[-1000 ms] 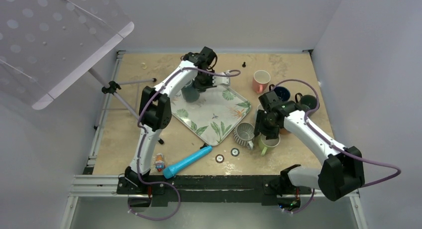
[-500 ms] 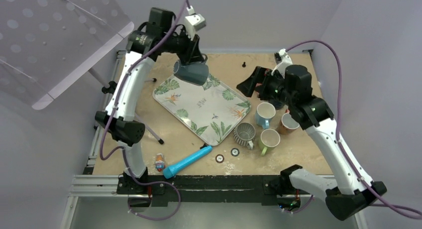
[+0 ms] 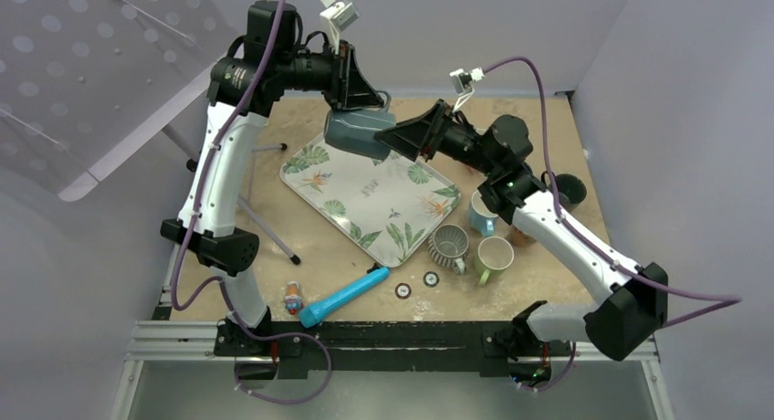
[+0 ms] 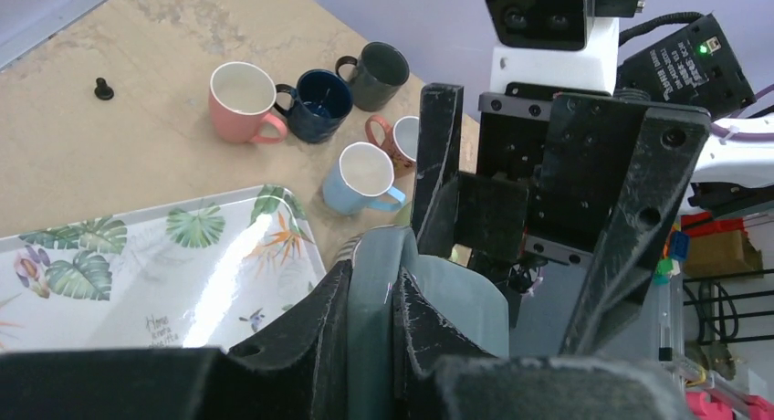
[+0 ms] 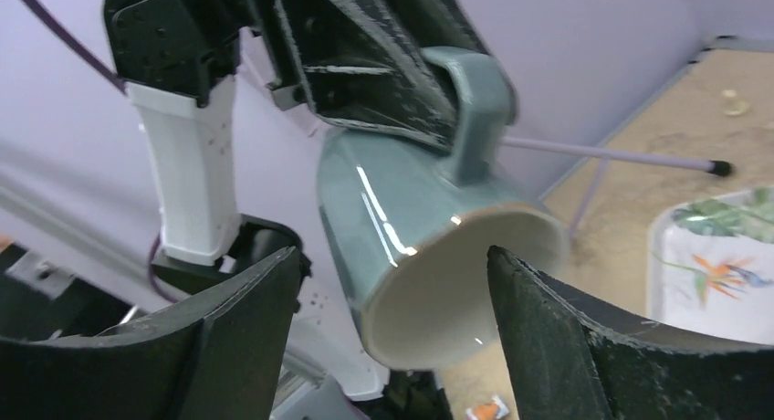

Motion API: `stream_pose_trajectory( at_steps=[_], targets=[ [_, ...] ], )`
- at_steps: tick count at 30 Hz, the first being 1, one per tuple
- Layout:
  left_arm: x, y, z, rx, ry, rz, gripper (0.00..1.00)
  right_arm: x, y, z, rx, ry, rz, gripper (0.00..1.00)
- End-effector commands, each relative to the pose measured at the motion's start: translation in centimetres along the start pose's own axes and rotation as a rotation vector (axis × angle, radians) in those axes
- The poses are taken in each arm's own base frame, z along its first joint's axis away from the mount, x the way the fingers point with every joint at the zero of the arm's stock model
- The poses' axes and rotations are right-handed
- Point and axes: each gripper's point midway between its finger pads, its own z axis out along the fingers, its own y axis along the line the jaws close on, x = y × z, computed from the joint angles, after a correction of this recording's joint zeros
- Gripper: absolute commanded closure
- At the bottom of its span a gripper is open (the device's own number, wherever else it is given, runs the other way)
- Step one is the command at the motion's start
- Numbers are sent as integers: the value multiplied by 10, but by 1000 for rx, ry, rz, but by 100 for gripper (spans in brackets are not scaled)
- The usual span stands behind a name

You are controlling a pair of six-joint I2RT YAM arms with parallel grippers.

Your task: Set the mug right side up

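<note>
1. While both arms are raised over the worktop (image 3: 274, 256), the left fingers (image 4: 333, 321) pinch shut on the handle (image 5: 470, 110) of the grey-green mug (image 3: 354, 133). They hold it in the air toward 12 o'clock, above the far corner of the tray.
2. Seen from the right wrist, the mug lies tilted on its side with the handle uppermost. Its open mouth (image 5: 456, 297) faces roughly 4 o'clock and slightly downward, so it is neither upright nor fully inverted.
3. Below it, a leaf-print tray (image 3: 383, 205) sits at the centre of the worktop. A blue tube (image 3: 345, 296) lies toward 6 o'clock, with two small metal rings (image 3: 402, 290) just to its right.
4. Reaching in from 3 o'clock, the right fingers (image 5: 214, 338) are spread wide, one on either side of the mug's mouth. Whether they touch the rim cannot be told.
5. Off the tray's 4 o'clock edge, a ribbed grey mug (image 3: 447, 245) and a green mug (image 3: 494, 254) stand upright side by side.
6. Beyond them toward 2 o'clock, the left wrist view shows more upright cups. A blue mug (image 4: 365, 173) stands beside a brown mug (image 4: 399, 137), with a row behind them of a pink mug (image 4: 239, 96), a navy mug (image 4: 319, 100) and a dark green mug (image 4: 379, 66).
</note>
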Motion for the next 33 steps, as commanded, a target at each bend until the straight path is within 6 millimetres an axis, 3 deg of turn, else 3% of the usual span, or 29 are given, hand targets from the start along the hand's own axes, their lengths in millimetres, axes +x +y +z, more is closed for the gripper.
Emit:
stream_pose_trajectory(
  at_steps=[1,3,5,6,7,10,11,15,17,21,23,28,33],
  targets=[
    [-20,-24,-2,68,-65,21,100,-25,59,15,-219,-54,-44,28],
    [-15,-21,1,66,-52,10,100,-27,59,19,-216,-52,-43,50],
    [-10,-15,2,47,-41,13,100,-32,53,21,-165,-58,-67,87],
    [-7,-11,2,26,-34,22,100,-32,49,19,-126,-50,-79,100],
    [-4,-4,1,-13,-27,35,98,-34,41,17,-62,-54,-92,100],
    [0,25,-8,-192,-10,89,10,-50,-5,-6,247,-71,-115,100],
    [1,35,-12,-254,-5,107,1,-54,-24,-20,348,-67,-115,100],
    [2,69,-30,-465,24,181,0,-73,-95,-89,731,-69,-134,100],
    [6,81,-39,-536,47,214,0,-84,-127,-137,974,-70,-172,100],
    [27,93,-41,-563,121,237,0,-123,-167,-236,1402,-108,-260,100],
    [41,99,-39,-568,156,225,0,-141,-180,-271,1549,-119,-285,100],
    [73,106,-35,-560,202,181,0,-169,-208,-326,1779,-112,-291,100],
    [95,110,-37,-567,236,171,0,-166,-203,-388,2020,-89,-235,100]
  ],
)
